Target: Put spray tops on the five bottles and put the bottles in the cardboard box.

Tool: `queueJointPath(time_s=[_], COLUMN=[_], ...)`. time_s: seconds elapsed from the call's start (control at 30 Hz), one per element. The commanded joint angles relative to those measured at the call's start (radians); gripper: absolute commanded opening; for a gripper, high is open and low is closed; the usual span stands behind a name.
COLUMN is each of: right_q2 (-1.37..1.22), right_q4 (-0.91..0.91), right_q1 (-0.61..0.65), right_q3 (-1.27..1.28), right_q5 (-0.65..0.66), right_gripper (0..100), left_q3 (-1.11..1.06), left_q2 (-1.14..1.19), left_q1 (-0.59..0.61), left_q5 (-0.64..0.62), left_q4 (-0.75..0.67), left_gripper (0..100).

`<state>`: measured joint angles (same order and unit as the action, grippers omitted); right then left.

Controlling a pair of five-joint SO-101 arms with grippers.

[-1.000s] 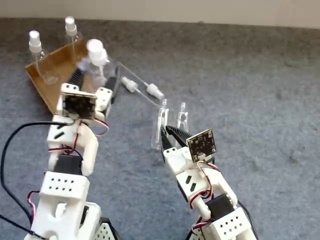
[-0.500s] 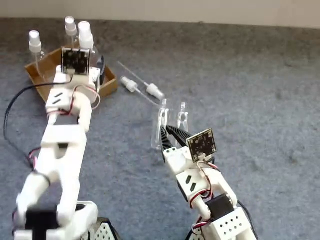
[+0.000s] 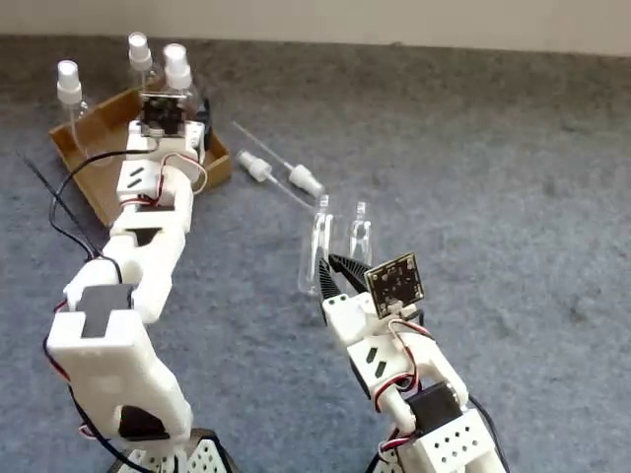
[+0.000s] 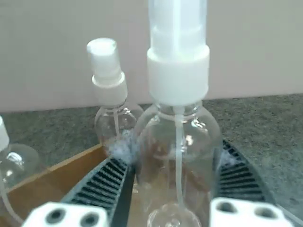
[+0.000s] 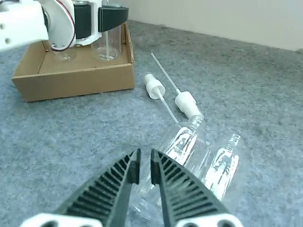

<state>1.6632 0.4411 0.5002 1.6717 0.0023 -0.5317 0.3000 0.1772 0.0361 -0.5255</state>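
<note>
Capped bottle clamped in L gripper, carried further over box vs 0.5 s ago, R gripper unmoved, nearly closed, empty, beside 2 uncapped bottles, open carpet around.

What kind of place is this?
Probably a robot practice table indoors: a grey carpet-like tabletop, a white robot arm beside a second arm, and a cardboard box holding spray bottles.

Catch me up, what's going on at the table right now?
The left gripper is shut on a capped bottle in the cardboard box, beside two other capped bottles. The right gripper, all but shut and empty, hovers by two uncapped bottles on the carpet. Two spray tops lie loose between them and the box.
</note>
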Motion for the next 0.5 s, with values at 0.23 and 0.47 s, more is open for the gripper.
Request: queueJointPath(time_s=[0.23,0.47], right_q2=[0.01,0.005], right_q4=[0.004,0.004], right_q1=[-0.01,-0.01], right_q3=[0.159,0.159], right_q5=[-0.003,-0.003], right_gripper=[3.7,3.7], left_q3=[0.203,0.203], left_q2=[0.191,0.216], left_q1=[0.056,0.03], left_q5=[-0.218,-0.215], left_q4=[-0.04,-0.04], left_gripper=[10,10])
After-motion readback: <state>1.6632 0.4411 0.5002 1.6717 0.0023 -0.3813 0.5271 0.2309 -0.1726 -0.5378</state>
